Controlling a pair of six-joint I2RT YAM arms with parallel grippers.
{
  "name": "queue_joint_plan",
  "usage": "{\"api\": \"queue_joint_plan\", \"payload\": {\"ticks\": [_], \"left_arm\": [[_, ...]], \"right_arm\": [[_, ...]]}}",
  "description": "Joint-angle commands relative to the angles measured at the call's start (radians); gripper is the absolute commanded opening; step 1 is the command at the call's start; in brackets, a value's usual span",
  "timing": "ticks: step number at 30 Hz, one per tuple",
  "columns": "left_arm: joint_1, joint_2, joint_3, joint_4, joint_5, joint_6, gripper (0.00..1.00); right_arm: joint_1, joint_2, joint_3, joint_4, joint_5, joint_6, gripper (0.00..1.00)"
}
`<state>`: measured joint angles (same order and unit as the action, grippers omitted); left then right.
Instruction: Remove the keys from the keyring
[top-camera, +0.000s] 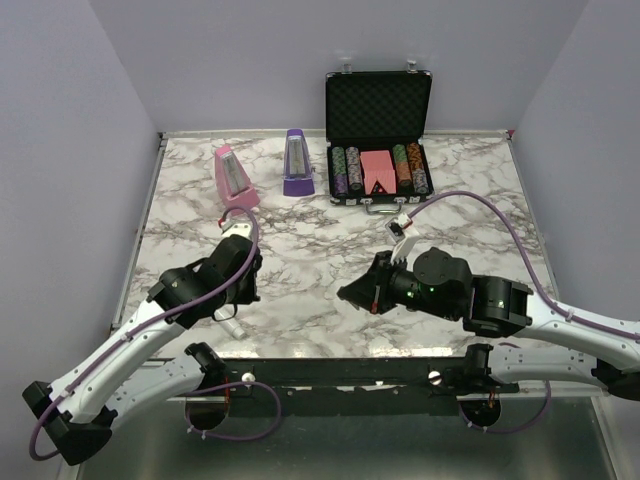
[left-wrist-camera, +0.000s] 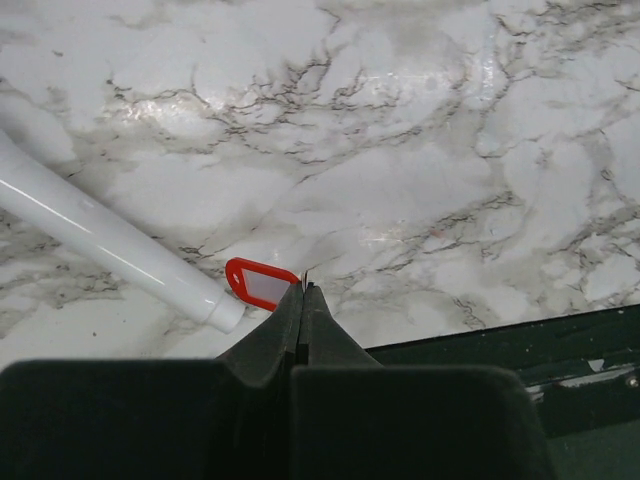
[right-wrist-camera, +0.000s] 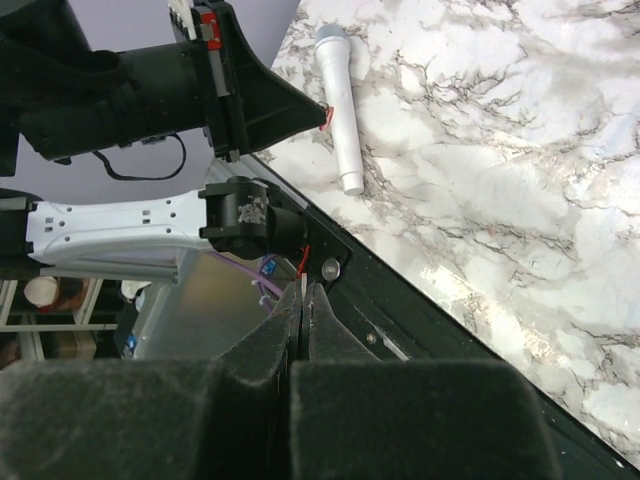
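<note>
Arms rise from the near edge of the marbled surface (top-camera: 320, 250), the left arm (top-camera: 120, 350) and the right arm (top-camera: 560, 320) both bent inward over its front half. The left fingers (left-wrist-camera: 283, 335) are pressed flat together with no gap, their tips well above the surface close to its front edge. The keyring (left-wrist-camera: 262, 283) is held right at those tips: a small red oblong tag with a pale insert, its near end at the left fingertip. A thin sliver of metal shows at the very point of the fingers, but which part they pinch cannot be told, and the keys themselves are too small to make out. On the tag's left in the wrist view, a white tube (left-wrist-camera: 110, 240) lies slanted on the surface, its near end well below the tag. The right fingers (right-wrist-camera: 285, 335) are likewise closed tight and hold nothing; they point leftward toward the left arm, well apart from the tag. Farther back stand a pink metronome (top-camera: 233, 180) and a purple metronome (top-camera: 297, 165), and at the far edge an open black case (top-camera: 378, 100) of poker chips.
</note>
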<state>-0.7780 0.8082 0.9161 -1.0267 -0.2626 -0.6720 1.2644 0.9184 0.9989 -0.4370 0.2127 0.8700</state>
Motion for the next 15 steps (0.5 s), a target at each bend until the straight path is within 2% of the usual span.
{"api": "queue_joint_plan", "payload": {"ticks": [1,5,10,15], "left_arm": [[0.077,-0.012,-0.039,0.023,0.002,0.025,0.0],[0.12,-0.014,-0.057,0.053,0.034,0.031,0.0],[0.125,-0.03,-0.074,0.089,0.078,0.026,0.0],[0.125,0.017,-0.071,0.135,0.117,0.015,0.0]], "right_arm": [[0.007,0.008,-0.02,0.001,0.019,0.021,0.01],[0.009,0.0,-0.032,0.004,0.016,0.035,0.01],[0.007,-0.007,-0.057,0.012,0.013,0.047,0.01],[0.007,0.007,-0.066,0.027,0.016,0.054,0.01]]}}
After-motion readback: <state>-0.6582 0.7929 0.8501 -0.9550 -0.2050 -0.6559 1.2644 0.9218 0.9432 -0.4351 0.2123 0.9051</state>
